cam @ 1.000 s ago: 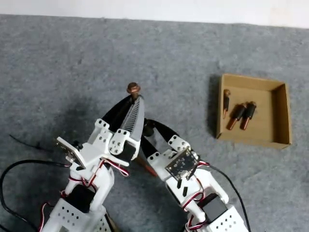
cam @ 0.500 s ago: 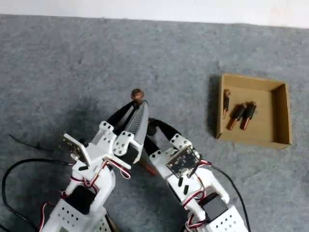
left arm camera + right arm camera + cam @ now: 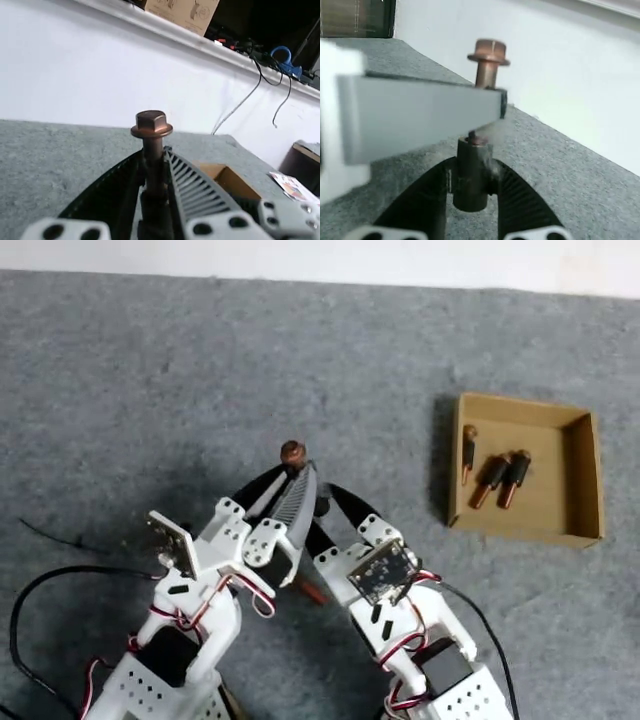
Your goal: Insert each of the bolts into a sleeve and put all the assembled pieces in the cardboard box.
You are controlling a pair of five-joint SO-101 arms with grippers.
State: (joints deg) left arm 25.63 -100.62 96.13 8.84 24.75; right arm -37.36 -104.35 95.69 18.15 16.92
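**figure: bolt held over sleeve, two arms.** the arms meet above the grey surface [image 3: 150, 370], well apart from the box [image 3: 590, 480] on the right.

**left fingers** [image 3: 169, 159]: pressed together on the shaft of the bolt [image 3: 152, 125], pinching it just under the flanged hex head. the bolt stands upright, with its head above the fingertips.

**right fingers** [image 3: 506, 192]: closed around the sleeve [image 3: 471, 175], a short dark tube held upright with its mouth up.

**bolt and sleeve:** the bolt is in line with the sleeve and directly over it. in the right wrist view its lower tip sits at the sleeve's mouth, but blur there hides whether it has entered. one pale left finger crosses the shaft between the head and the sleeve. in the high view the bolt head lies at the far tip of the left fingers. the sleeve sits just behind it, toward the arm bases, between the two black right fingers.

**box:** open-topped cardboard, flat on the surface. it holds three assembled pieces [image 3: 489, 480], each a dark sleeve with a copper end showing. they lie on its floor toward the left wall. one lies by itself nearest that wall, and the other two lie side by side.

**surface:** grey and felt-like. a black cable [image 3: 40, 580] trails beside the left arm's base.
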